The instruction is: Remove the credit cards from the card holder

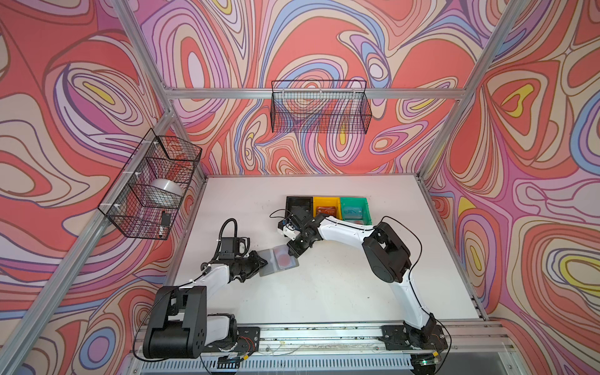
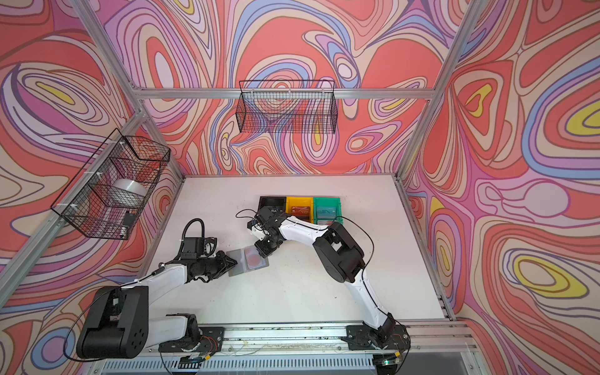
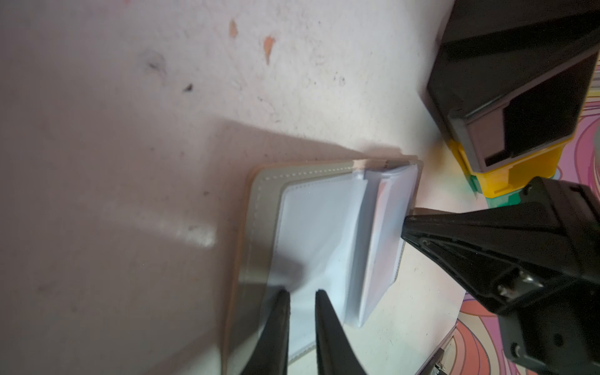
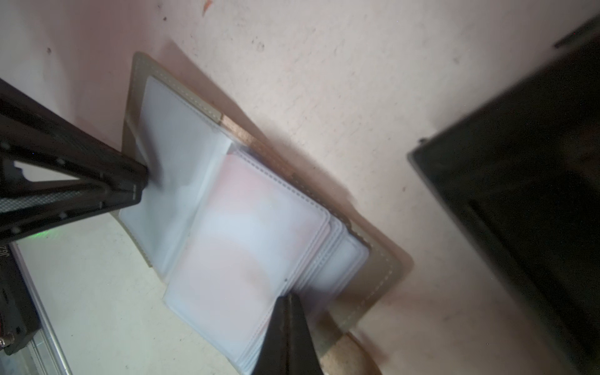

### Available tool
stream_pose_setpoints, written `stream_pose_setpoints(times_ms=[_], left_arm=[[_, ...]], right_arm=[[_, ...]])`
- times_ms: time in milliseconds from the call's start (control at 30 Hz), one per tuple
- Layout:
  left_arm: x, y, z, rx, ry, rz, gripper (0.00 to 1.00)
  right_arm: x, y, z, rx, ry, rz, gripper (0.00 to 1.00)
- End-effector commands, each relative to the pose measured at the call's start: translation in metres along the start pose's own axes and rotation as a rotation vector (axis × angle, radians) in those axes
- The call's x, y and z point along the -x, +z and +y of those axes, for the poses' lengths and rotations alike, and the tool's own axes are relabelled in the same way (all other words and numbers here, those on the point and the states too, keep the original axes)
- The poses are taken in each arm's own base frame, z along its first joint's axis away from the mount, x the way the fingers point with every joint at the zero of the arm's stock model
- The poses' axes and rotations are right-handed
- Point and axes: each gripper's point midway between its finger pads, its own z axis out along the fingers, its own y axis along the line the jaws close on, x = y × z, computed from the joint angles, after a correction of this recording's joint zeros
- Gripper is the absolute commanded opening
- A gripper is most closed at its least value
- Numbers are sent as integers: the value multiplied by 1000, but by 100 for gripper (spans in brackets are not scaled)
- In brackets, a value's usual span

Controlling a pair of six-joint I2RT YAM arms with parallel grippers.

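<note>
Card holder [image 1: 272, 268] lies open on the table [image 1: 324, 292], flat between the two grippers. Left gripper [image 3: 301, 293], jaws a slit apart, rests its tips on the empty sleeve [image 3: 311, 233] under it. Right gripper [image 4: 289, 300], closed tight, meets the edge of the sleeved pale card [image 4: 246, 233] (red disc showing), grip uncertain. Behind the right gripper, red card [image 1: 327, 210] in yellow bin [image 1: 326, 199], blue card [image 1: 353, 212] in green bin [image 1: 354, 199].

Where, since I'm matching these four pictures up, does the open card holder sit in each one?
Top view: card holder between left hand and right hand, below centre.
Top view: same spot, shifted leftward.
Left wrist: mid-frame, under the left hand's fingertips.
Right wrist: fills the middle.
Shared landmark: black bin, in all four.
</note>
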Motion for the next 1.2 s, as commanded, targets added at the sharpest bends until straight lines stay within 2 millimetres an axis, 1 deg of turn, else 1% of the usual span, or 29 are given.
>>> stream_pose_setpoints(times_ms=[0, 567, 700, 1033, 1167], left_arm=[[-11, 4, 18, 70, -26, 36, 20], [-11, 5, 19, 68, -24, 36, 20], [-11, 5, 18, 67, -24, 35, 20], [-11, 3, 18, 73, -21, 32, 20], [-11, 3, 19, 73, -21, 32, 20]], right_arm=[[-17, 21, -3, 2, 18, 60, 0], [-13, 20, 2, 18, 16, 58, 0], [-12, 20, 5, 31, 8, 55, 0], [-11, 15, 6, 18, 0, 55, 0], [-7, 9, 12, 22, -13, 45, 0]])
